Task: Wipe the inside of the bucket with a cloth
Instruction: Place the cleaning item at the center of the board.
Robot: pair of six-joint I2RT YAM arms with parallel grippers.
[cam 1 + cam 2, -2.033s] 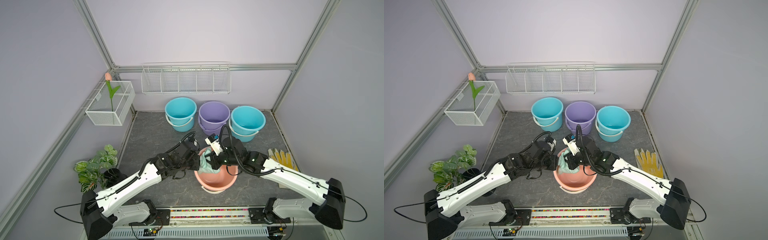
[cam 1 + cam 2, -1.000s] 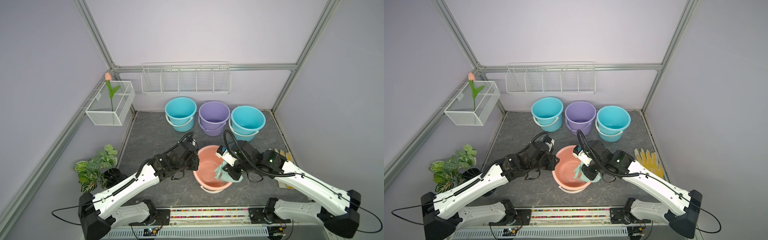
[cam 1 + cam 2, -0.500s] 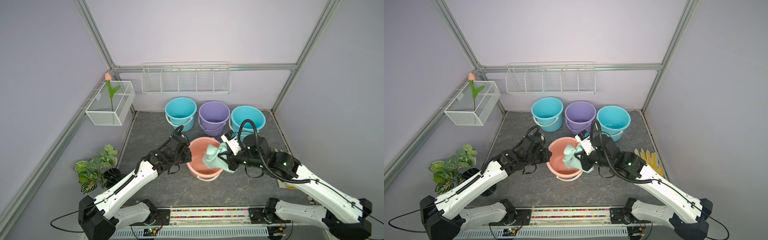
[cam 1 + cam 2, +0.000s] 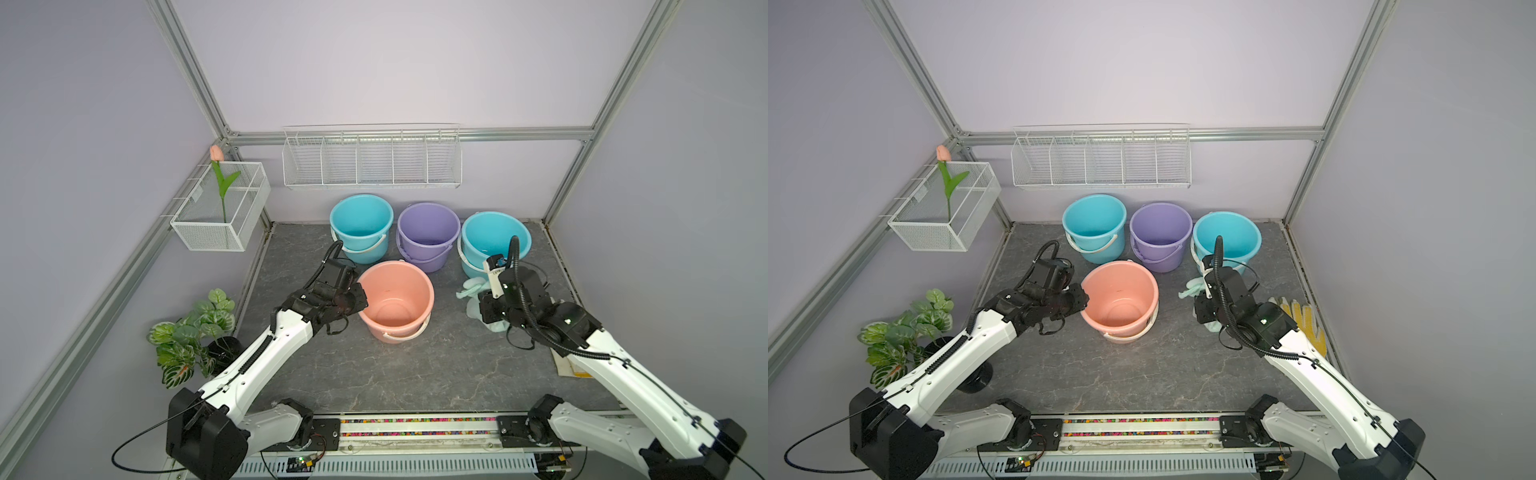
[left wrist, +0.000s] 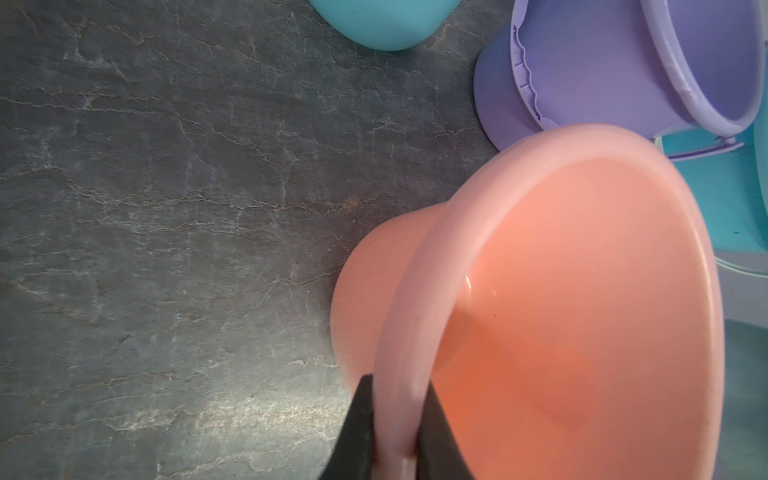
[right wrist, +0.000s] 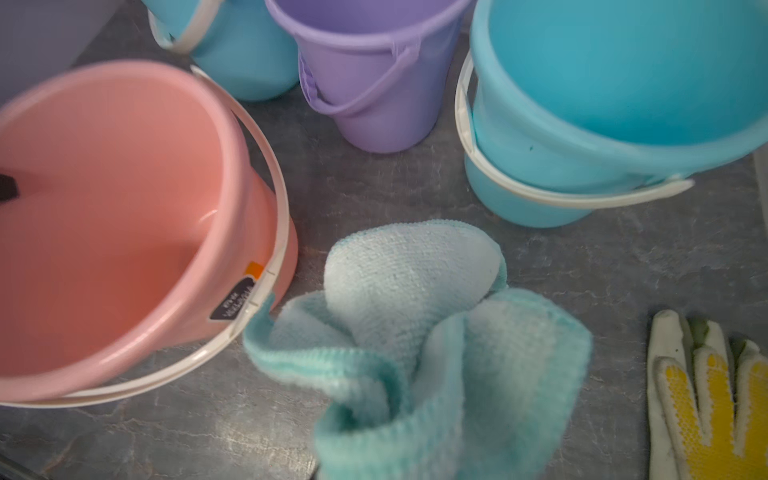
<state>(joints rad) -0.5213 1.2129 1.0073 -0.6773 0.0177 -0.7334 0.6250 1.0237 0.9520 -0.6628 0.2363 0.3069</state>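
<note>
The pink bucket [image 4: 430, 291] [image 4: 1156, 297] stands upright on the grey table, in front of the row of other buckets, and nothing lies inside it. My left gripper [image 4: 358, 301] [image 4: 1080, 300] [image 5: 395, 436] is shut on its left rim, one black finger [image 5: 357, 436] outside the wall and one inside. The pale mint cloth [image 4: 471, 289] [image 4: 1191, 289] [image 6: 415, 291] hangs bunched above the table right of the bucket. My right gripper [image 4: 490, 320] [image 4: 1208, 320] is shut on its near end; in the right wrist view the cloth hides the fingers.
At the back stand a blue bucket [image 4: 361, 226], a purple bucket [image 4: 428, 232] and a second blue bucket [image 4: 494, 241]. A yellow-and-white glove [image 4: 1304, 320] [image 6: 706, 395] lies right of the cloth. A potted plant [image 4: 191, 332] stands at the left, and wire baskets [image 4: 372, 160] hang on the walls.
My right gripper lifted the cloth out of the bucket and carried it right, above the table. My left gripper shifted the tilted bucket back and left, and it now stands upright.
</note>
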